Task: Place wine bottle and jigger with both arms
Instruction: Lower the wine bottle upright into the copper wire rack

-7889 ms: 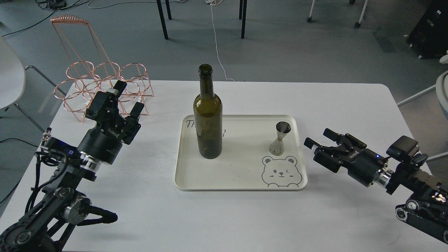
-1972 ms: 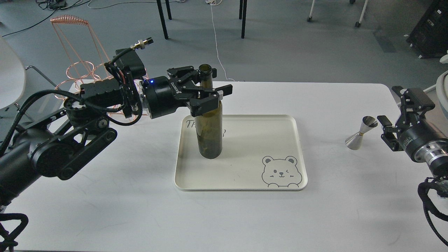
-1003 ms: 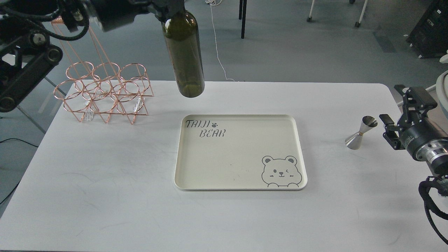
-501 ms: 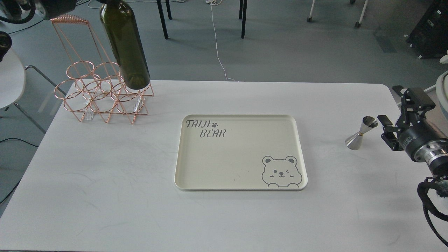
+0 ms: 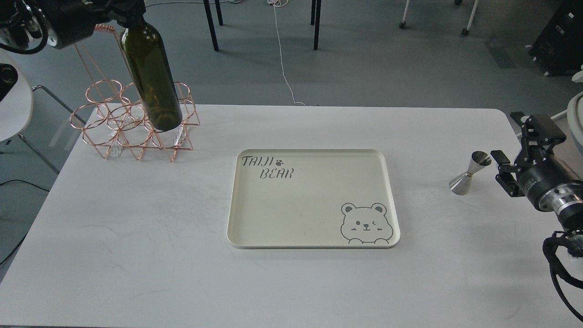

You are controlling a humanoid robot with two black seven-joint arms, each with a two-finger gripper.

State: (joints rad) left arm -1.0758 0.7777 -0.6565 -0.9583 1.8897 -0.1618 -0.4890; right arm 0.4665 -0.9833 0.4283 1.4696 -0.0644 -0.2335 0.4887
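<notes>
Lower now than half a second ago, the wine bottle point(image 5: 152, 79) has come down over the copper wire rack point(image 5: 132, 120), its base in front of the right-hand rings, tilted with the base swung right of the neck. My left gripper point(image 5: 125, 11) sits at the top edge of the view, clenched on the bottle's neck; its fingers are mostly cut off by the frame, so I judge the hold from the bottle hanging in the air beneath it. I cannot tell whether the base has entered a ring or only overlaps the rack from this angle.

My right gripper point(image 5: 503, 171) has moved up and away from the tray. It rests at the table's right edge with its fingers spread, released, just beside the jigger point(image 5: 469, 175) and not touching it as far as I can see. That cup stands on the white table point(image 5: 136, 228), leaning slightly in the view, well right of the tray point(image 5: 309, 200).

Cream-coloured, with the words TAIJI BEAR and a bear drawing on its floor, the tray lies at the table's middle with nothing on it. Beyond the table are grey floor, chair legs and a white cable point(image 5: 282, 59).
</notes>
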